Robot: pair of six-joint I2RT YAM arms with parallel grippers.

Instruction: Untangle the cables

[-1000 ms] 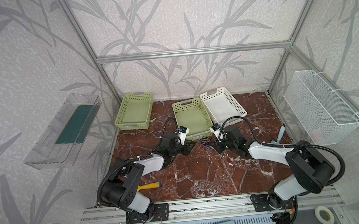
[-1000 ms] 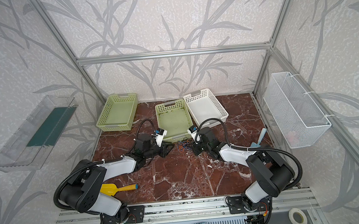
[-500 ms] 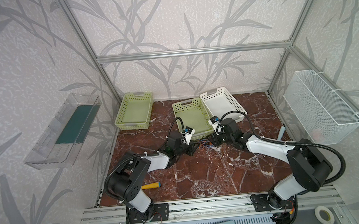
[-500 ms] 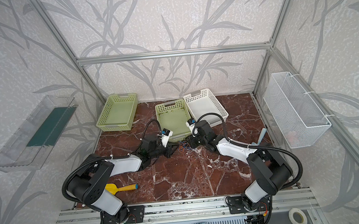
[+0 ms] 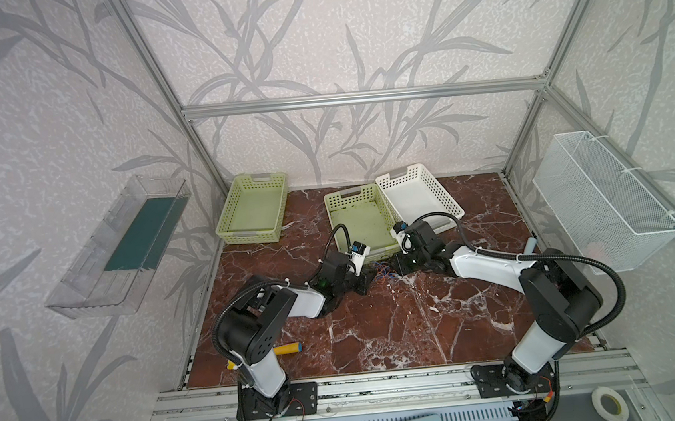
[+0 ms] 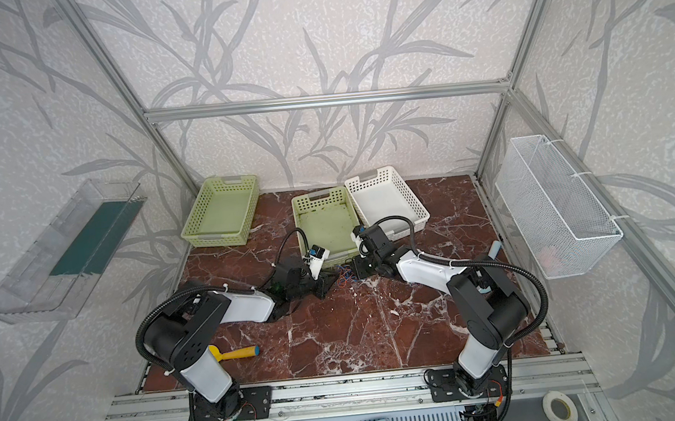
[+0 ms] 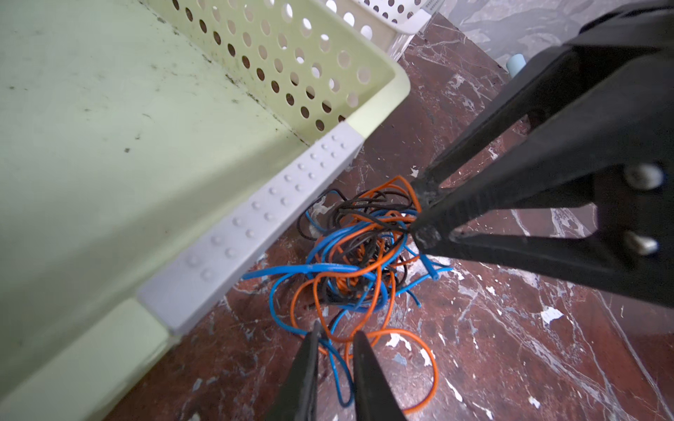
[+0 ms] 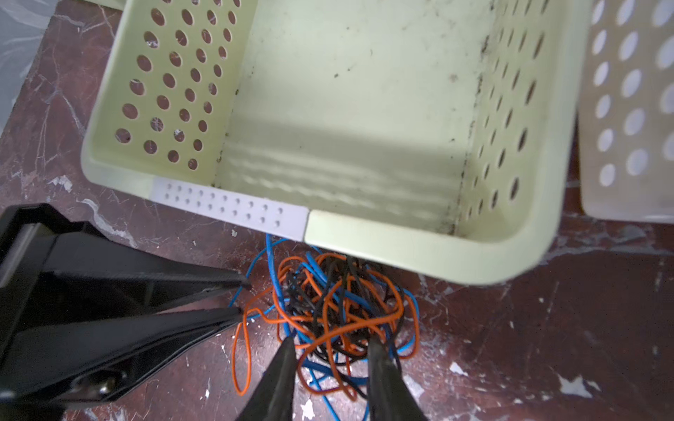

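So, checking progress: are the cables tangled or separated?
Tangled: orange, blue and black cables loop through one another in one heap beside the green basket.

Thin tangled cables (image 7: 310,269) are orange, blue, black; perforated plastic basket (image 7: 383,105) pale green; marble table (image 7: 510,346) red-brown, white-veined.

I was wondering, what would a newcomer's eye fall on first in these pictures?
Most likely the bright tangle of orange, blue and black cables lying on the red marble table, just outside the near rim of the middle green basket. Next, the left gripper and right gripper facing each other across it, fingers parted at its edges.
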